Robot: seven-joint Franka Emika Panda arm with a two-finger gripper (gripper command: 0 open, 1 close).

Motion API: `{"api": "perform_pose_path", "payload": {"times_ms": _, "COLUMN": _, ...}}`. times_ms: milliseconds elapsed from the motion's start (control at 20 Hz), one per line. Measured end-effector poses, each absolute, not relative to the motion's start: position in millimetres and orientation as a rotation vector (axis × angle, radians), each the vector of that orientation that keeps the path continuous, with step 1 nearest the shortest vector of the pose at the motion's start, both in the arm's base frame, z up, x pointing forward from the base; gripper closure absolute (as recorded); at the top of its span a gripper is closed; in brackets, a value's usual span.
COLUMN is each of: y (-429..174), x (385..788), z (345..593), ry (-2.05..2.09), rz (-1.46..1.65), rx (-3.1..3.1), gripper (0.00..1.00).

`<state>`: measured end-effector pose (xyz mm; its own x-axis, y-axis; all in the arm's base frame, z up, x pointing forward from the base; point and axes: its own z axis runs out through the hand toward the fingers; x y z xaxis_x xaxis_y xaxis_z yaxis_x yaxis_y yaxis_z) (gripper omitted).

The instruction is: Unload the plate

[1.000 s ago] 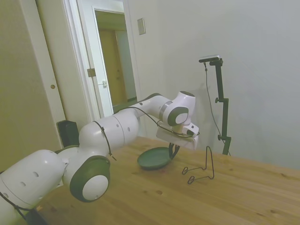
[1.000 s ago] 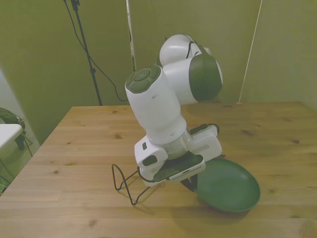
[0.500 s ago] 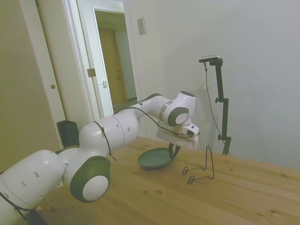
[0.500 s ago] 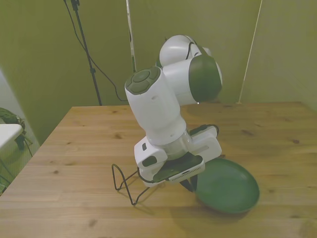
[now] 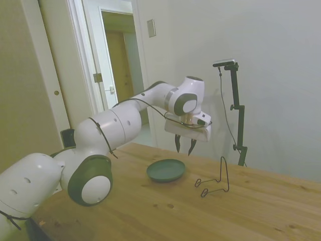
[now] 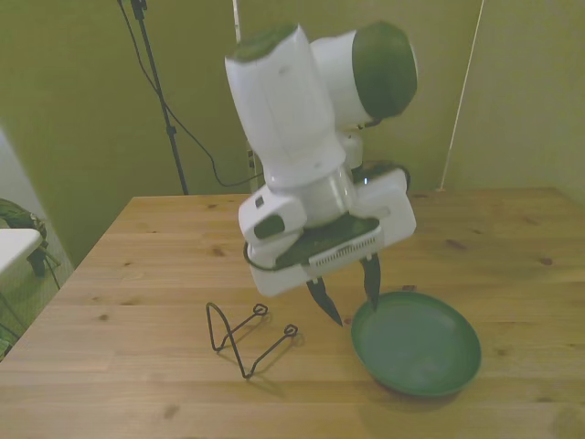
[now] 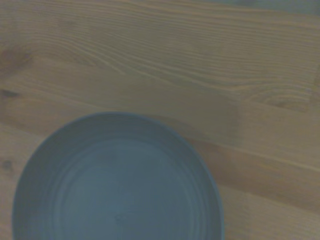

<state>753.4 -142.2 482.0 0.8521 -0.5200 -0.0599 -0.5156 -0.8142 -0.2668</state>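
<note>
The dark teal-green plate [image 5: 166, 170] [image 6: 417, 342] [image 7: 117, 180] lies flat on the wooden table [image 5: 261, 206], toward the front view's right. My gripper [image 5: 184, 148] [image 6: 348, 302] hangs open in the air above the plate's rim, apart from it, with nothing between its two dark fingers. In the wrist view the plate looks bare inside.
A thin black wire stand [image 5: 214, 182] [image 6: 245, 336] sits on the table beside the plate, toward the front view's left. An open doorway [image 5: 123, 65] lies behind the arm in the side view.
My gripper has let go of the plate and risen well above it. The plate now rests flat on the table.
</note>
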Motion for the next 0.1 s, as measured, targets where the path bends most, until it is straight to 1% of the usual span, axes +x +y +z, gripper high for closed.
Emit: {"api": "perform_pose_path", "payload": {"times_ms": 100, "y": -144.4, "x": 738.3, "z": 516.7, "ry": 0.787, "rz": -0.023, "rx": -2.774, "gripper": 0.00}}
